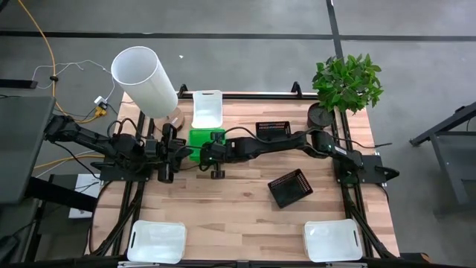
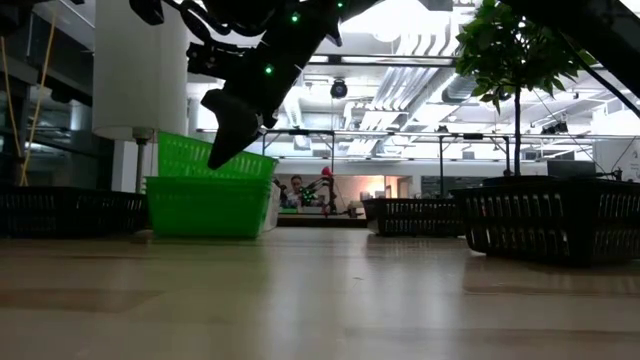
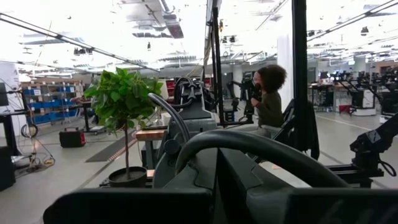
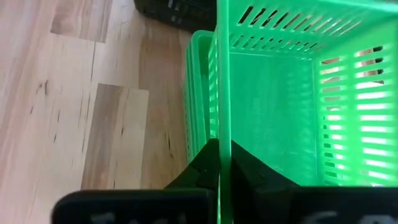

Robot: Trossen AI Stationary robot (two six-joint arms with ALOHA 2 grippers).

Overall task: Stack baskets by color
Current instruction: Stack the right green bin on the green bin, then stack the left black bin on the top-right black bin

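Right gripper point(image 4: 219, 163) jaws pinch the rim of a bright green slotted plastic basket point(image 4: 273, 93), tilted in a second green basket point(image 2: 208, 206). Left gripper point(image 1: 165, 173) jaws pressed together.

A tall white cylinder point(image 1: 145, 80) is seen at the upper left of the high view, and a leafy potted plant point(image 1: 346, 82) at the upper right. A seated person point(image 3: 267, 99) is visible in the left wrist view's background.

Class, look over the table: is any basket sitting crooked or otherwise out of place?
Yes. The upper green basket sits tilted in the lower green basket, its wall pinched by the right gripper. One black basket lies askew mid-table.
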